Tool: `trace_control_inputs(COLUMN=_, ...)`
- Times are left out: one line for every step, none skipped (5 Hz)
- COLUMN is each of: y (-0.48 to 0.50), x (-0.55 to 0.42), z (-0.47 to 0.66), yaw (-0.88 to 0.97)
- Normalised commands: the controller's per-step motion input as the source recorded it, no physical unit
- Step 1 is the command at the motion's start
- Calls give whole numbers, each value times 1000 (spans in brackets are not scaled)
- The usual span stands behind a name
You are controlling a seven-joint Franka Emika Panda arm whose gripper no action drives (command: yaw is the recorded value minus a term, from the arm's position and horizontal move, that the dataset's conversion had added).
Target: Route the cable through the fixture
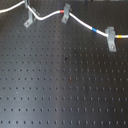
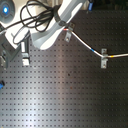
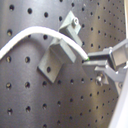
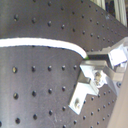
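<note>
Gripper [image 3: 92,64] nearest the lens, fingers pinched on the white cable [image 3: 30,36] just past the grey fixture [image 3: 59,56], cable over its slot. No readable labels.

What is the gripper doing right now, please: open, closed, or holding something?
Gripper: closed on the white cable, right beside a grey clip in the first wrist view.
</note>
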Motion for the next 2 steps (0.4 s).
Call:
trace_control_inputs(y=-75, x=-98, z=483, yaw=-109)
trace_control_inputs(y=0, x=2, z=60, yaw=0)
